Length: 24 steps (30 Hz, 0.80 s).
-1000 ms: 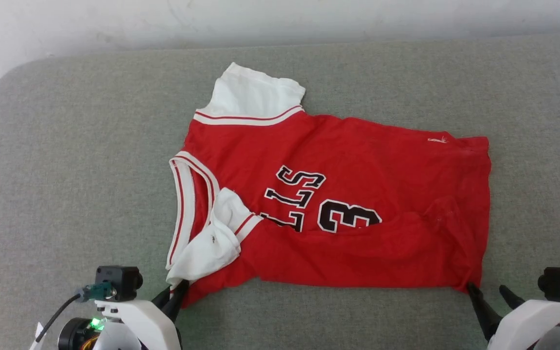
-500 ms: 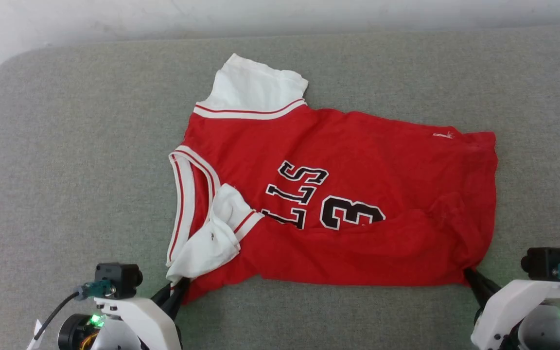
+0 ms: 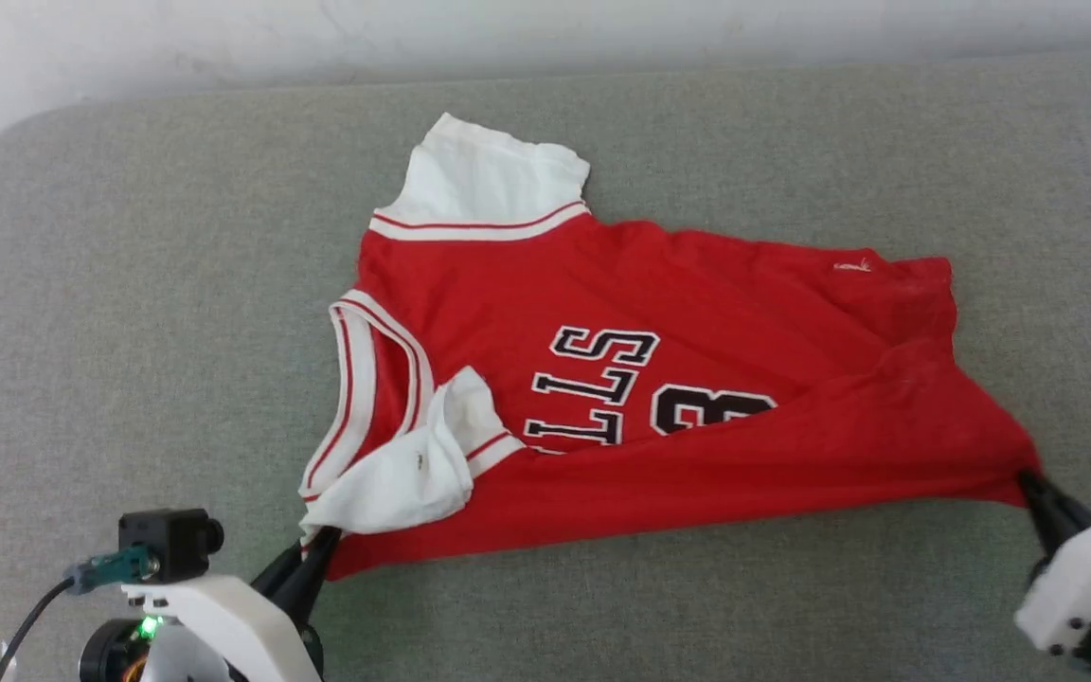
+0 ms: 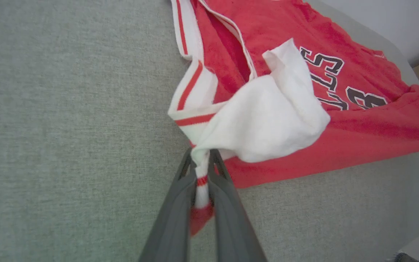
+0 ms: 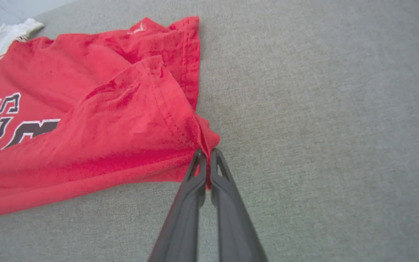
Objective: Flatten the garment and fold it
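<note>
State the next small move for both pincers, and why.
Probably draw both toward the robot, cloth taut. The left pincer is shut on the white-trimmed corner and the right pincer on the hem corner of the red jersey-style shirt with white sleeves, whose near edge lies folded over the black number.

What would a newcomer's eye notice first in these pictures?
The red garment with black letters lies across the middle of the grey surface. The left gripper pinches its near corner beside a crumpled white sleeve, the right gripper its near hem corner, and the near edge stretches taut between them.
</note>
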{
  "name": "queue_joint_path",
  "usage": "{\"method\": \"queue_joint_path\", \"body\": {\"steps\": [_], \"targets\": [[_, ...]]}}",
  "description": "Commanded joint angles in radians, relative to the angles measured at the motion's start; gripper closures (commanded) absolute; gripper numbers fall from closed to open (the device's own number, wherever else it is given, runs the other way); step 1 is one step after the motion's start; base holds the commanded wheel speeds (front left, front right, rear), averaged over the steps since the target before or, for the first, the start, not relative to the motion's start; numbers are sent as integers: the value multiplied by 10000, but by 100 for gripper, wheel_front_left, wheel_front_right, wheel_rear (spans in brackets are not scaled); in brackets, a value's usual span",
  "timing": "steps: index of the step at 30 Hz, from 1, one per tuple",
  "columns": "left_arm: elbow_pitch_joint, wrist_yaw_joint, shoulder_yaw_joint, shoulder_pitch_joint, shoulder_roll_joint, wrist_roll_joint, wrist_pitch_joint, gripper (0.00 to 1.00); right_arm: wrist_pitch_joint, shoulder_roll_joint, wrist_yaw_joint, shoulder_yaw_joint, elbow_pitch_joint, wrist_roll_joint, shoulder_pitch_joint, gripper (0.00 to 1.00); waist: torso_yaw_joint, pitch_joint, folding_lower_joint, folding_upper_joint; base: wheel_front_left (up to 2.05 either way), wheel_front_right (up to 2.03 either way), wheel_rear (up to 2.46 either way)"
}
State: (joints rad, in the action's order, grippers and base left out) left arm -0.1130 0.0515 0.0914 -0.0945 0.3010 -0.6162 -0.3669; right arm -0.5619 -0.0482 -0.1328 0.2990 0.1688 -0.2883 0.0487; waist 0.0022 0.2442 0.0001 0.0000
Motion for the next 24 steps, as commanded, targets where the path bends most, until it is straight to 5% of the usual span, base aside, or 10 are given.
{"method": "queue_joint_path", "body": {"steps": [1,12,24], "targets": [[-133,-58,-59,-153,30,-68,-51,100,-69,-31,21,122,145,42,88,100,-14,-60,-1,0,0,0,0],[-1936,-431,387,-1709,67,-830,-1638,100,-1666,-23,21,424,1672,-671,1415,100,17,-201,-1,0,0,0,0],[-1280,-497,404,-1713,83,-925,-1682,100,-2155,-21,21,256,1390,-409,2303,100,124,-272,-1,0,0,0,0]]}}
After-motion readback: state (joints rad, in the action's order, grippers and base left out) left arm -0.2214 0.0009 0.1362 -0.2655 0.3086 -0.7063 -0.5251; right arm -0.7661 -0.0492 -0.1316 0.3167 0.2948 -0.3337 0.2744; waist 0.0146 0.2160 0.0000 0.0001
